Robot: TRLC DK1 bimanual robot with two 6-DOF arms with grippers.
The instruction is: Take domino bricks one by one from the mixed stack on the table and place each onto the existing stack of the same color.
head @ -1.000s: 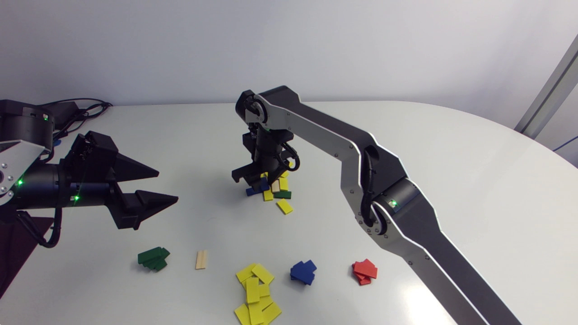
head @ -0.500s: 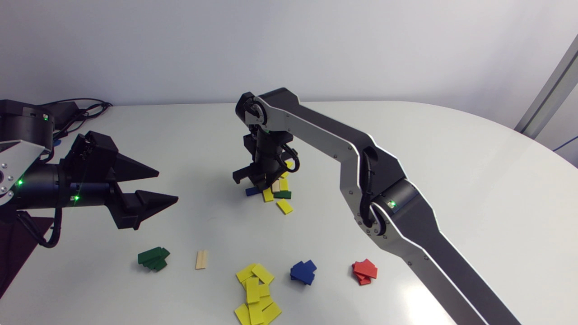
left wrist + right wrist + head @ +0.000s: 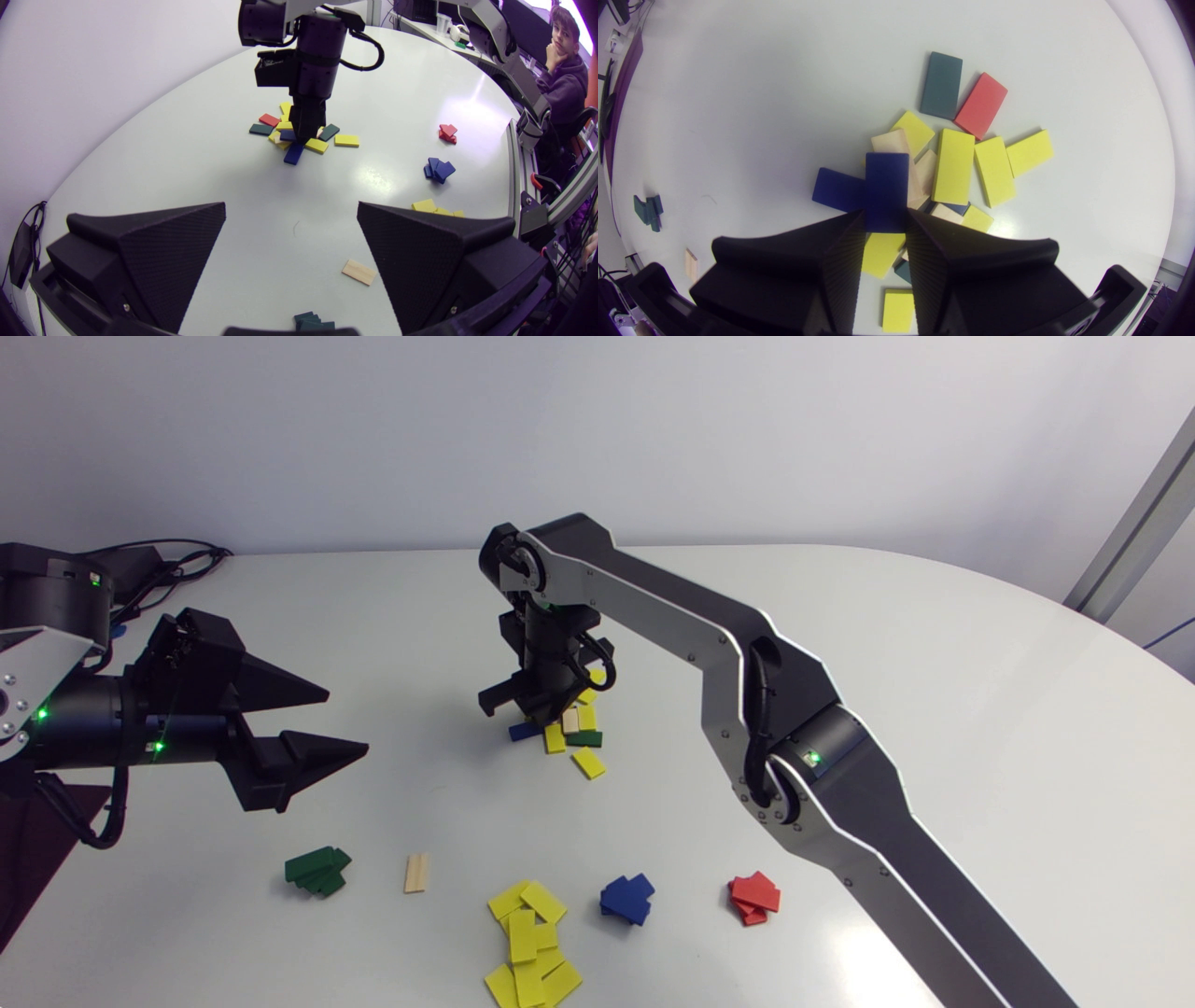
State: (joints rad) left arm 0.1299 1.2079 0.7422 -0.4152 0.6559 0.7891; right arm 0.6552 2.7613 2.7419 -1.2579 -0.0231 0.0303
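Five sorted groups sit along the worktop's near edge: green stack (image 3: 317, 871), a lone wood brick (image 3: 416, 874), yellow stack (image 3: 530, 943), blue stack (image 3: 627, 899), then red stack (image 3: 754, 898) nearest the right edge. By the left edge the left tool (image 3: 346, 719) hangs above the worktop, fingers spread wide and holding nothing. Farther in, around the worktop's middle, lies the mixed pile (image 3: 574, 733) of yellow, wood, blue, green and red bricks. The right tool (image 3: 886, 217) stands upright over it, pinching one blue brick (image 3: 886, 186) by its end, a finger on each long side. A second blue brick lies just beside it in the pile.

The step in hand looks like the pick of that blue brick. Next it likely needs a straight lift clear of its neighbours, a carry toward the near edge, and a flat, gentle set-down on the blue stack, which looks skewed enough to topple.
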